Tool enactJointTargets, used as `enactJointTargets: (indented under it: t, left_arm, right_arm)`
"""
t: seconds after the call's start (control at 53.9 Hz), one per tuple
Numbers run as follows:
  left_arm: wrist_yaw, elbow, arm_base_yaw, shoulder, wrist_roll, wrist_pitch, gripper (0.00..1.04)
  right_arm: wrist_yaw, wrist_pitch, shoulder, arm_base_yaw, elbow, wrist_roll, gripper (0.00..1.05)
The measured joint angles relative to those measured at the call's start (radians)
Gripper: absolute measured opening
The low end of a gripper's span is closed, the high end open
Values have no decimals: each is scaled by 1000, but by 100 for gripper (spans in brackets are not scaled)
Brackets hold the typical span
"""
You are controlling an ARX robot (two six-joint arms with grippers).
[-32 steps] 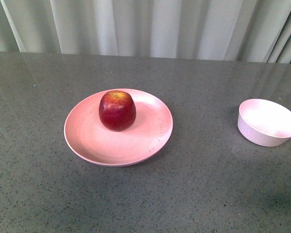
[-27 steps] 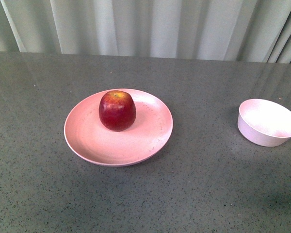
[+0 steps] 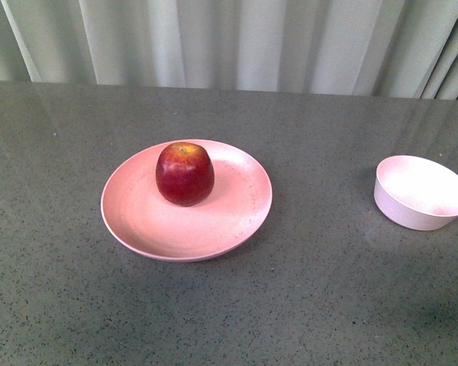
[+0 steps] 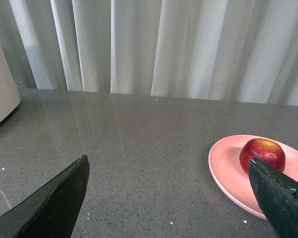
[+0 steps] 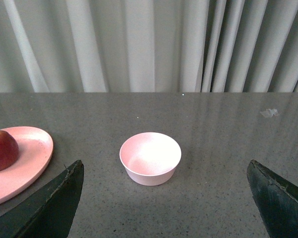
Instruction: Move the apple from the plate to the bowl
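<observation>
1. Front view: the apple [image 3: 185, 174] stands upright on the plate [image 3: 137, 225], toward the plate's far side, with its stem dimple facing up. It is dark red and glossy, with a yellowish patch around the dimple. The plate is wide, shallow and salmon-pink, faintly speckled near the rim. The bowl [image 3: 421, 192] is small and pale. It sits empty on the grey surface [image 3: 328, 297], well apart from the plate, on its right. Neither arm shows here. By its look, the apple should be firm and fairly heavy for its size. Its smooth skin could slip, and its round body may roll if nudged.

2. Left wrist view: the left claw [image 4: 167, 159] hangs above the surface, spread wide and grasping nothing. The apple and plate lie off to one side of its opening, not inside it. The likeliest good hold is across the apple's widest part, on opposite flanks. The squeeze should be firm but not hard, since the flesh probably bruises.

3. Right wrist view: the right claw [image 5: 165, 163] is likewise released and empty. The bowl lies ahead of its opening and clear of it. The bowl looks light and might slide or tip if struck on the rim. The apple seems about two thirds as wide as the bowl's inside, so it should be lowered centred.
</observation>
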State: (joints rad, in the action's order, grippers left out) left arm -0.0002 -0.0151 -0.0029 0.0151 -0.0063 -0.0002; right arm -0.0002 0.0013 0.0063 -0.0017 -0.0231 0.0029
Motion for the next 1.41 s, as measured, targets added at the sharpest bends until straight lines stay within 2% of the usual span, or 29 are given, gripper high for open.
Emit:
enactJointTargets:
  t: [0.408,0.464,0.501,0.519,0.575,0.612,0.686,0.742,0.853,1.112,1.409]
  left_arm:
    - [0,0,0,0,0,0,96]
    - [0,0,0,0,0,0,96]
    - [0,0,0,0,0,0,96]
    - [1,0,0,0,0,0,96]
    - [0,0,0,0,0,0,96]
    - [0,0,0,0,0,0,96]
    - [0,0,0,0,0,0,96]
    - [0,0,0,0,0,0,96]
    - [0,0,0,0,0,0,96]
    - [0,0,0,0,0,0,96]
    - [0,0,0,0,0,0,96]
  right_arm:
    - [0,0,0,0,0,0,96]
    - [-64,-100,46,-24,-34,13,96]
    - [-119,-193,157,-79,-81,10,96]
    - [-140,-193,206,-105,-93,6,96]
    - [-186,-116,364,-200,-124,-11,96]
    - [-218,-2,503,-273,-164,-27,96]
    - [-242,197,762,-353,-262,-40,96]
    - [-256,275,904,-372,-324,-41,96]
    - [-198,388,1232,-363,-465,-44,96]
    - [-127,393,1695,-260,-702,78,96]
    - [-66,379,1842,-154,-798,130,96]
